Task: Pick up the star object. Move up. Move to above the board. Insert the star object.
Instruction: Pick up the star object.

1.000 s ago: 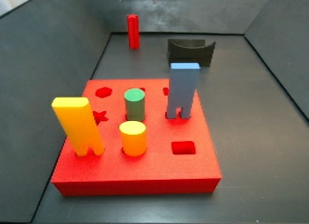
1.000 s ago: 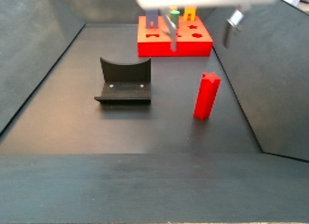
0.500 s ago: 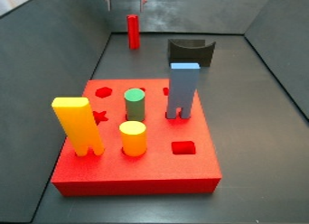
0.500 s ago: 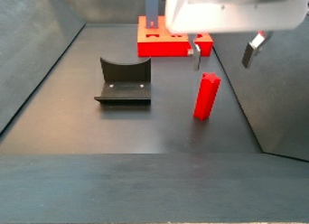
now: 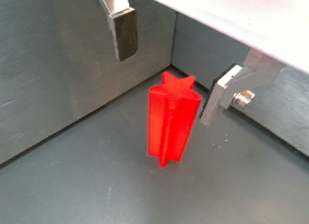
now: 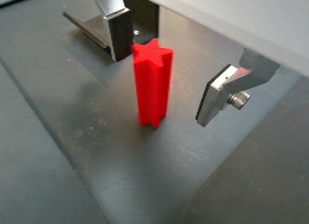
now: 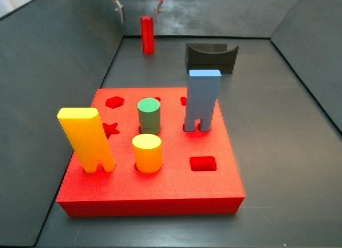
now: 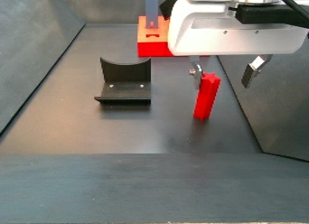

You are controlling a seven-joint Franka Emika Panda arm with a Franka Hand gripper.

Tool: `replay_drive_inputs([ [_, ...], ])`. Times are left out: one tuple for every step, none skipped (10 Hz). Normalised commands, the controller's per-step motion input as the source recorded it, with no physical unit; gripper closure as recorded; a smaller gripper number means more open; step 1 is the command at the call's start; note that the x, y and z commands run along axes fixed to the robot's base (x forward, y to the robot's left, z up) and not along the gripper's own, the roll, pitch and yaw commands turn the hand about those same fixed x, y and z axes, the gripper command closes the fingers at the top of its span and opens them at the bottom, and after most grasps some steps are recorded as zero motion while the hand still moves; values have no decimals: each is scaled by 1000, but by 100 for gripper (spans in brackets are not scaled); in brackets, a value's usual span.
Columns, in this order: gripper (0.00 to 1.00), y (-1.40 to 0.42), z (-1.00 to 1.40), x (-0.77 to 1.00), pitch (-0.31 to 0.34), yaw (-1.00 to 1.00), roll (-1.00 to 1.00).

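The star object (image 7: 147,34) is a slim red ridged peg standing upright on the dark floor near the back wall; it also shows in the other side view (image 8: 208,97) and in both wrist views (image 5: 172,119) (image 6: 152,83). My gripper (image 8: 222,72) is open just above it, one finger on each side of the peg's top, not touching. It also shows in both wrist views (image 5: 173,70) (image 6: 167,65) and at the picture's edge in a side view (image 7: 140,4). The board (image 7: 154,187) is a flat red block, seen from afar in a side view (image 8: 157,45).
On the board stand a tall yellow block (image 7: 84,139), a blue block (image 7: 202,97), a green cylinder (image 7: 148,116) and a yellow cylinder (image 7: 147,152). The fixture (image 8: 123,81) stands on the floor beside the peg. Grey walls enclose the floor.
My gripper has come down over the star object, from well above it to level with its top, fingers still open. The peg has not moved.
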Motion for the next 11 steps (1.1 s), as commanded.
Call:
replay_drive_inputs([
  [0, -211, -529, 0, -117, 0, 67],
  [0, 0, -37, 0, -49, 0, -47],
  [0, 40, -91, 0, 0, 34, 0],
  [0, 171, -349, 89, 0, 266, 50],
  [0, 0, -171, 117, 10, 151, 0],
  [0, 0, 0, 0, 0, 0, 4],
  [0, 0, 0, 0, 0, 0, 27],
  [100, 0, 0, 0, 0, 0, 0],
  [100, 0, 0, 0, 0, 0, 0],
  [100, 0, 0, 0, 0, 0, 0],
  [100, 0, 0, 0, 0, 0, 0],
])
